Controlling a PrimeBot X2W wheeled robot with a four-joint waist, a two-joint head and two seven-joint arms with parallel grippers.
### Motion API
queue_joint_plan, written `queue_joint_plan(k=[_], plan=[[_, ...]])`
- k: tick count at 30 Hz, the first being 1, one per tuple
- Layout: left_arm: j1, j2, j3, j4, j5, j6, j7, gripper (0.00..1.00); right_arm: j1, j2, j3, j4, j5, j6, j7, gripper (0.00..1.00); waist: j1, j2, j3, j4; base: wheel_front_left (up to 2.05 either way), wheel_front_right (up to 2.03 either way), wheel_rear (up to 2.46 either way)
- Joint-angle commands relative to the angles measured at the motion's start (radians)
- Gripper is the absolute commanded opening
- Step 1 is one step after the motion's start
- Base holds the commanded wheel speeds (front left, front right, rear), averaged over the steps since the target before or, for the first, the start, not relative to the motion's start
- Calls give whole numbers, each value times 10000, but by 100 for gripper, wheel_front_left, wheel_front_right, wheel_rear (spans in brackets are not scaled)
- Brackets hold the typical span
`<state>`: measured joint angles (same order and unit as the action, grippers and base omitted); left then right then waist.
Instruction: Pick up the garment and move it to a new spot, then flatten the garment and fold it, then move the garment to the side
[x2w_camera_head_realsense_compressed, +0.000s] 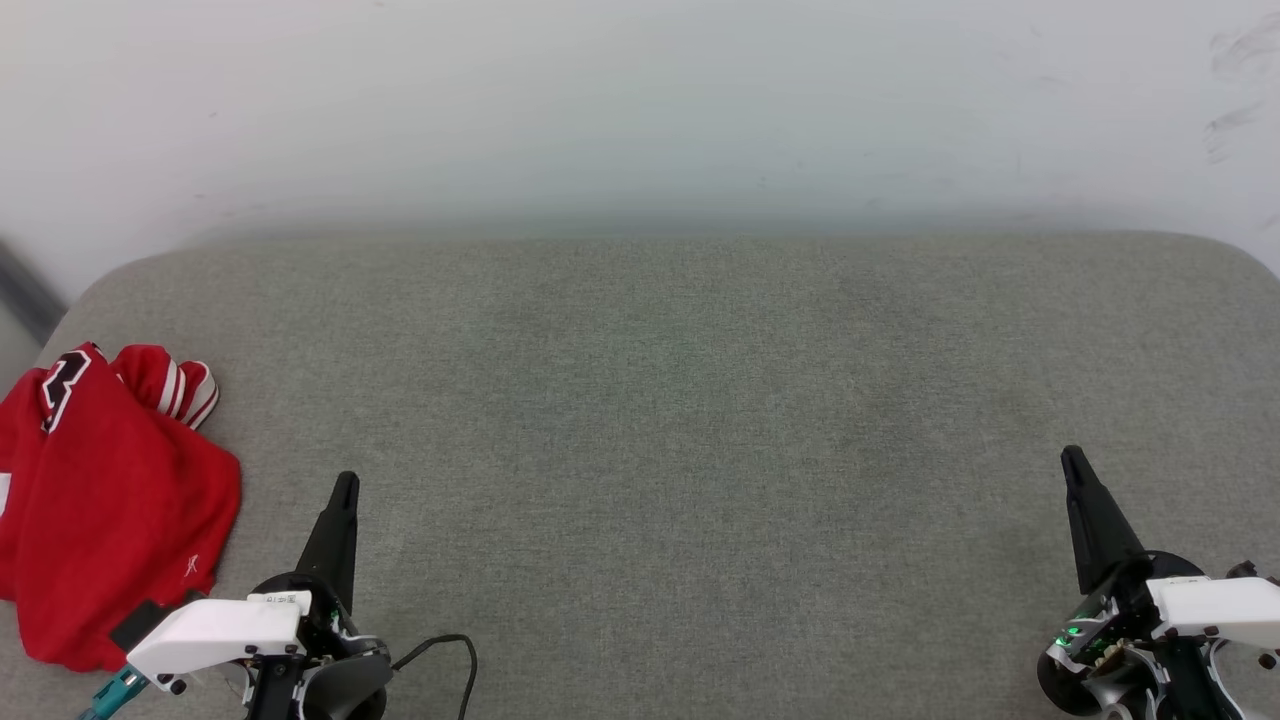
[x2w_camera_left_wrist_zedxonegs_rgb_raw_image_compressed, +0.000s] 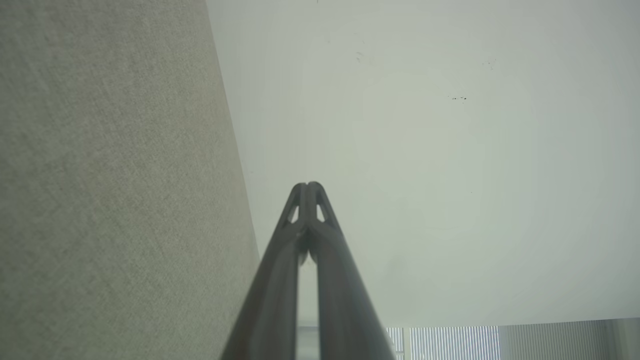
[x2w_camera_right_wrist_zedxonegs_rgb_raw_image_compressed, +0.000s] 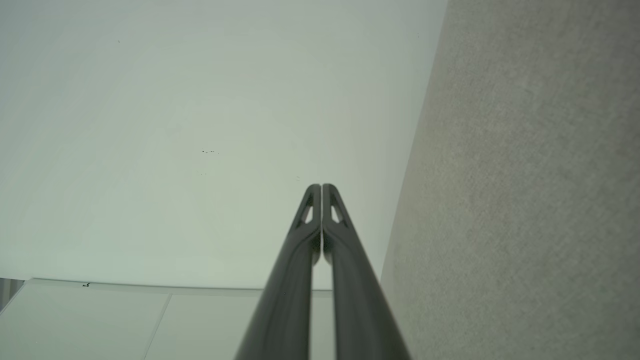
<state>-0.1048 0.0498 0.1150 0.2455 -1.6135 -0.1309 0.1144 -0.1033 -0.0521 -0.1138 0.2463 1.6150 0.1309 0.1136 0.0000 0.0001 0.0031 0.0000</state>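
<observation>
while both grippers rest closed, the garment (x2w_camera_head_realsense_compressed: 105, 500) lies crumpled.

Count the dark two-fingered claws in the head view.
2: the left claw, shut, lower left beside the crumpled red cloth jersey; the right claw, shut, lower right over the grey fabric surface.

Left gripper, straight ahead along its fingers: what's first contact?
Probably the pale wall: the shut left gripper points along the grey cushion, with nothing between as far as visible. Depth unclear. The garment lies off to its left.
</observation>
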Motion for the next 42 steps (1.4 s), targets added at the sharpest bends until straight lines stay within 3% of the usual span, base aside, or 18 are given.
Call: queue_joint_plan(k=[1,39,40,42], plan=[[-88,-16,14,-5,22,-33,11,0,-134,37,7,2,-56,-4,-12,0,0,-1,0,0,0,0,0],[-88,-16,14,-4,22,-33,11,0,-134,37,7,2,-56,-4,-12,0,0,-1,0,0,0,0,0],[-1,0,-2,-2,-1,-2,-2,100,-1,0,1,-3,-2,0,-2,100,0,-1,0,0,0,0,0],[108,-12,-29,157,-2,2,-4,100,113,4,6,151,4,0,0,100,0,-1,0,0,0,0,0]])
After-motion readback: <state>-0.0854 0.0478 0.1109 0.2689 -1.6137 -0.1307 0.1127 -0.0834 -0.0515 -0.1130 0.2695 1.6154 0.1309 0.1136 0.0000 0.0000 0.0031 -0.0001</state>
